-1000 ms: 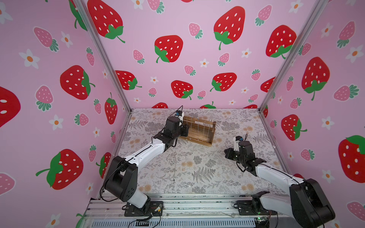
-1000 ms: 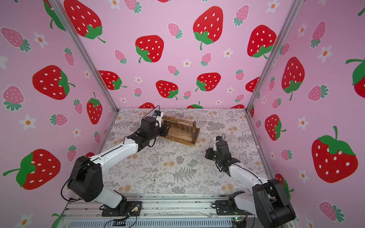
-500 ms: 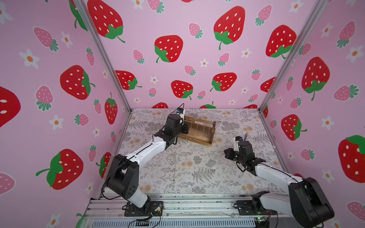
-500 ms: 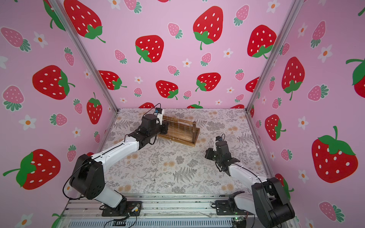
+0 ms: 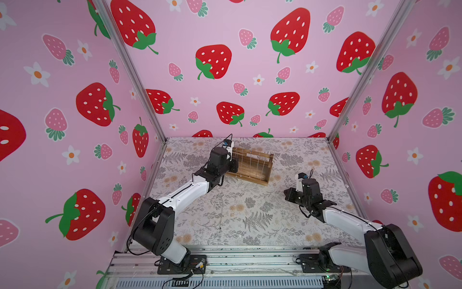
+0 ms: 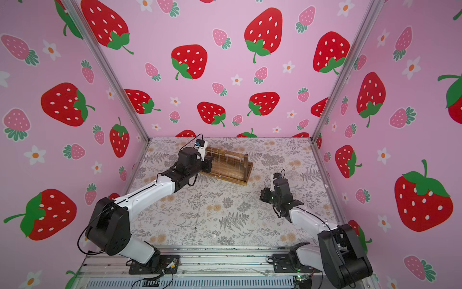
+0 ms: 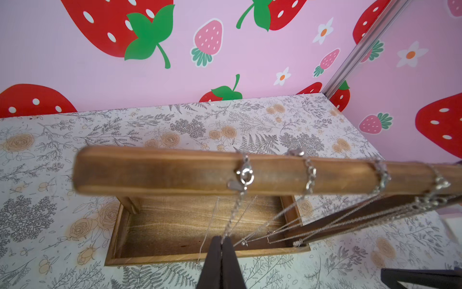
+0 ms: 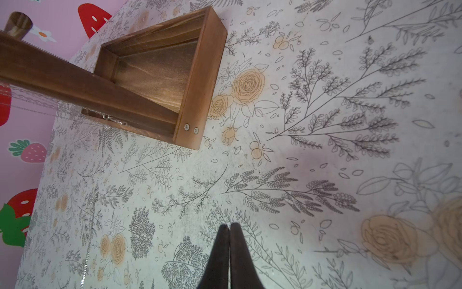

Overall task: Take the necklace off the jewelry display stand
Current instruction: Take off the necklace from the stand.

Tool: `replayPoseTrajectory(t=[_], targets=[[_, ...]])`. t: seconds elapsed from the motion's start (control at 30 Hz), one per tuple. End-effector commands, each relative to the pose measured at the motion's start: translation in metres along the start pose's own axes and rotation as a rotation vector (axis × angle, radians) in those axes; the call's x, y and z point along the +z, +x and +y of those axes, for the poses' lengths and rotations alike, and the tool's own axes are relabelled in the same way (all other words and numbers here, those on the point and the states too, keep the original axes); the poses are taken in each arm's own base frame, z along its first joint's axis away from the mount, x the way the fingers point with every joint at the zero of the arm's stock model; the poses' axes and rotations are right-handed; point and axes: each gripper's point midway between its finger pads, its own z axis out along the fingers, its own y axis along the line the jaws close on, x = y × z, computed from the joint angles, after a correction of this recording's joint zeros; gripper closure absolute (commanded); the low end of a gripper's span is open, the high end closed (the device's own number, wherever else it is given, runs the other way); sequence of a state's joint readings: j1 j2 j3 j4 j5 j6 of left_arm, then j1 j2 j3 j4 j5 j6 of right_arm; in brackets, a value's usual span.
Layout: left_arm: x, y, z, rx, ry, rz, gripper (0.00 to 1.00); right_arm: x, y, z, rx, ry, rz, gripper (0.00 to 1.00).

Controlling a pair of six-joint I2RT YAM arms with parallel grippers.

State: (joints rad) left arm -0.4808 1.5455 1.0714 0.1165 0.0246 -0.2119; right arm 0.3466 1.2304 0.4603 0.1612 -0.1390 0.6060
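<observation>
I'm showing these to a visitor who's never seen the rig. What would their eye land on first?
Big red strawberries on the pink walls around. Next, the wooden jewelry display stand at the back of the floral table, silver chains draped over its top bar. The left gripper is shut on the chain of the necklace nearest the bar's end.

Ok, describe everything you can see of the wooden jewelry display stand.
The jewelry display stand is brown stained wood: a shallow rectangular tray base, side uprights and a rounded top bar. It stands upright on the floral table, toward the back. Several silver chains drape over the bar; the left end effector pinches one.
</observation>
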Motion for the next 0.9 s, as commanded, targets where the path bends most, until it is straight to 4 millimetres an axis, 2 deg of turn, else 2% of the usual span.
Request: replayPoseTrajectory(t=[0.0,0.4,0.47,0.5,0.6,0.87], targets=[[-0.006,0.001,-0.002,-0.012,0.015,-0.018,1.00,0.001,-0.003,0.002,0.003,-0.010,-0.003,0.94],[-0.007,0.029,0.005,-0.038,0.003,0.014,1.00,0.002,-0.002,0.001,0.008,-0.010,0.003,0.94],[-0.007,0.027,0.004,-0.035,0.006,0.010,0.97,0.002,-0.002,0.001,0.007,-0.010,0.003,0.94],[-0.007,0.026,0.004,-0.033,0.007,0.007,0.86,0.002,-0.002,0.002,0.008,-0.010,0.002,0.94],[-0.008,0.018,0.003,-0.025,0.011,-0.006,0.73,0.002,-0.002,0.002,0.008,-0.012,0.003,0.93],[-0.008,-0.009,0.011,-0.034,0.017,-0.047,0.70,0.001,-0.002,0.003,0.008,-0.018,0.006,0.93]])
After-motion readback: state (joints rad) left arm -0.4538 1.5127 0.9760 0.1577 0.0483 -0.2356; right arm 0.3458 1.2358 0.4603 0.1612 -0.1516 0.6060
